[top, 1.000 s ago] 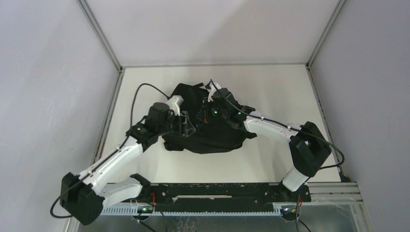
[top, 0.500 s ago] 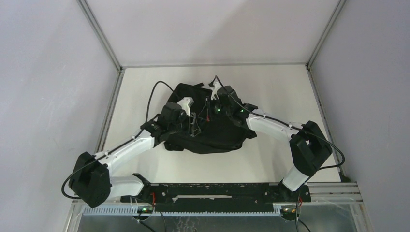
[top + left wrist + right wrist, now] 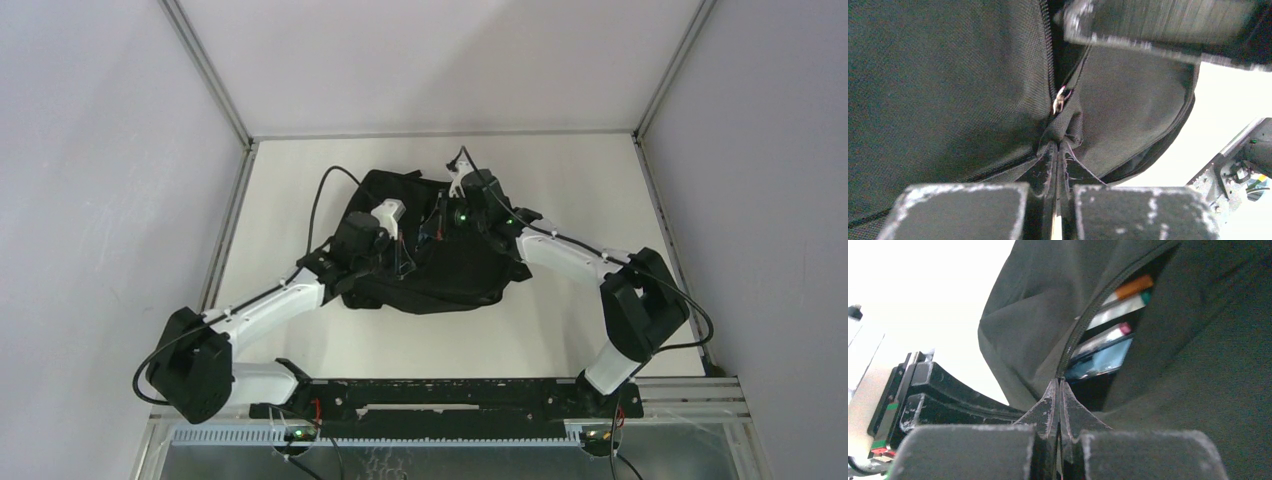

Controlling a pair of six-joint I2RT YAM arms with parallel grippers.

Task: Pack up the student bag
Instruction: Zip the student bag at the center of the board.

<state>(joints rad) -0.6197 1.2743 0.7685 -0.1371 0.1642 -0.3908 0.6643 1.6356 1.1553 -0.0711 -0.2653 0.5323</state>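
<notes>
At frame centre the student bag (image 3: 452, 282) looked soft, floppy; grip fabric beside the zip (image 3: 1047, 55). Left gripper (image 3: 1057, 167) and right gripper (image 3: 1059, 392) jaws both pinched that fabric.

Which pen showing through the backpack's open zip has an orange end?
The topmost pen inside the backpack, right wrist view; the green-ended pen lies just below it, the pink-ended pen lower still.

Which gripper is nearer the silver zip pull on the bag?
Left. The left gripper is shut on fabric of the student bag right beside the zip pull. The right gripper pinches the zip edge farther along the opening, where pens show inside.
</notes>
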